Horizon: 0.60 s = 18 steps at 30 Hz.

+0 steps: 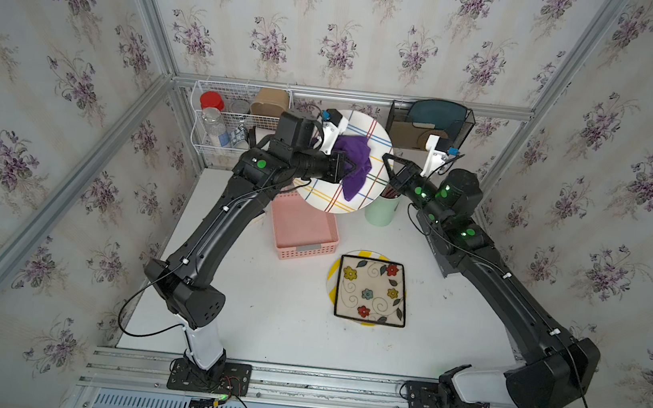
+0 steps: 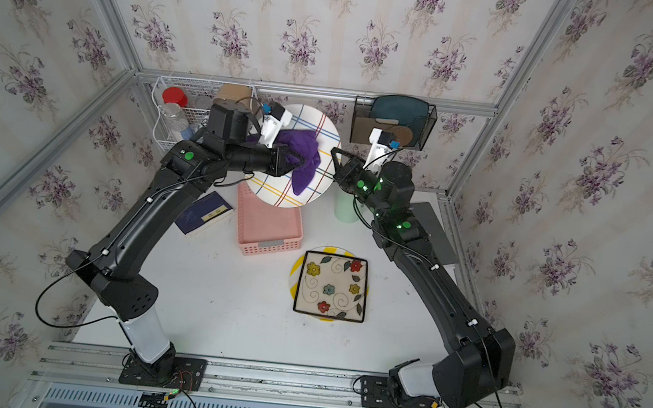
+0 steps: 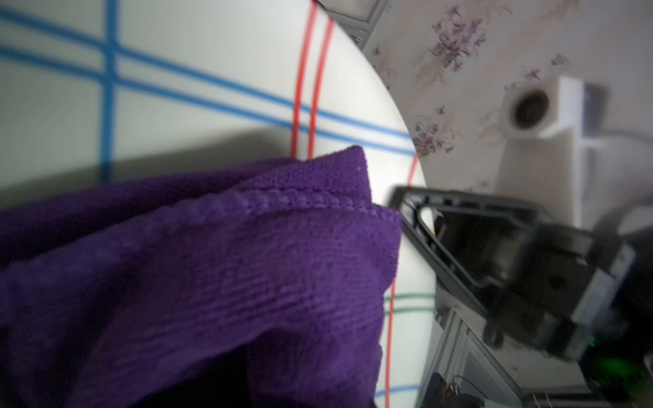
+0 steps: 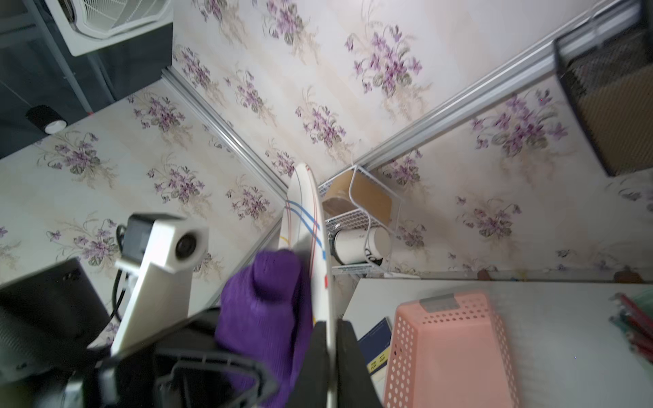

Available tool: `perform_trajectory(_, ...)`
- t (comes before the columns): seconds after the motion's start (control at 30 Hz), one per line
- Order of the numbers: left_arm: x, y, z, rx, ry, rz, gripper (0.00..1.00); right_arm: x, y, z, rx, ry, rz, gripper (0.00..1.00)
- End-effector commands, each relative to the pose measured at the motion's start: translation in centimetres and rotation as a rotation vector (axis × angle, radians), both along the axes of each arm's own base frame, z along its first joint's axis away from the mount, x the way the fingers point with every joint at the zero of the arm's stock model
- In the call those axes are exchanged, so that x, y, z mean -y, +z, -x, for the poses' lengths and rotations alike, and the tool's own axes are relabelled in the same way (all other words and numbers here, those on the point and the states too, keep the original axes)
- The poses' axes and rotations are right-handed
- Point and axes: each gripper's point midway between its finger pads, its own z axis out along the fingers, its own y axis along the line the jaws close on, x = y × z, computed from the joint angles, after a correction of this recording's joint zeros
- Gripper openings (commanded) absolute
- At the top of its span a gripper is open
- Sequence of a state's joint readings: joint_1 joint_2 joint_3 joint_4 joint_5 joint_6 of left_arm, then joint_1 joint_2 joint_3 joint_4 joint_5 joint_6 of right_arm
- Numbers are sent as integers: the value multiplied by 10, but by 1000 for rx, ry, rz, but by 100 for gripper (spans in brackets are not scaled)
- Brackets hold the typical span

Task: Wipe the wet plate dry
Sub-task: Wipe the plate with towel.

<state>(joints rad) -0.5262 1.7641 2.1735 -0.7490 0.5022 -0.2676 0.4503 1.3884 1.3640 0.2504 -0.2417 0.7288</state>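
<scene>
A round white plate (image 1: 366, 134) (image 2: 319, 126) with coloured crossing stripes is held tilted in the air above the back of the table. My right gripper (image 1: 386, 159) (image 4: 330, 328) is shut on its right rim, one black finger on each face. A purple cloth (image 1: 352, 162) (image 3: 247, 265) lies pressed against the plate's striped face (image 3: 212, 70). My left gripper (image 1: 350, 169) (image 2: 298, 162) is shut on the cloth, and the cloth hides its fingertips in the left wrist view. In the right wrist view the plate (image 4: 311, 212) shows edge-on with the cloth (image 4: 261, 300) bunched beside it.
Under the raised plate sits a pink basket (image 1: 305, 227), with a green cup (image 1: 380, 213) of pencils to its right. A square flowered plate (image 1: 371, 289) rests on a yellow round one. A wire rack (image 1: 221, 122) and a black mesh holder (image 1: 429, 129) hang on the back wall. A blue book (image 2: 204, 214) lies left of the basket.
</scene>
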Motion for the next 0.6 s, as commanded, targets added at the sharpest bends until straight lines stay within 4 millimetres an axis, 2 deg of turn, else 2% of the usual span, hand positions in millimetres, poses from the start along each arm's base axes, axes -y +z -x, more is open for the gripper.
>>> perform_trajectory(0.0,-30,5,-11,53,113,-49,0,4,28,20,109,36,-55,0)
perform_trajectory(0.07,-42,14,-15,66,135,-19,0,-6,8,26,56,72,-53,0)
perform_trajectory(0.1,-37,19,-11,70,95,6,0,-14,-2,29,32,95,-55,0)
perform_trajectory(0.17,-16,20,6,42,-37,59,0,-31,-12,36,11,142,-71,0)
perform_trajectory(0.23,8,5,24,-22,-161,65,0,-35,-9,32,9,158,-110,0)
perform_trajectory(0.27,17,-6,32,-44,-199,42,0,-35,-1,30,28,150,-131,0)
perform_trajectory(0.37,22,-27,38,-80,-208,-11,0,-16,29,15,88,99,-188,0)
perform_trajectory(0.47,14,-20,37,-38,-177,-18,0,21,47,-1,117,42,-252,0)
perform_trajectory(0.57,2,-9,34,-12,-148,-10,0,54,44,-9,106,-27,-245,0)
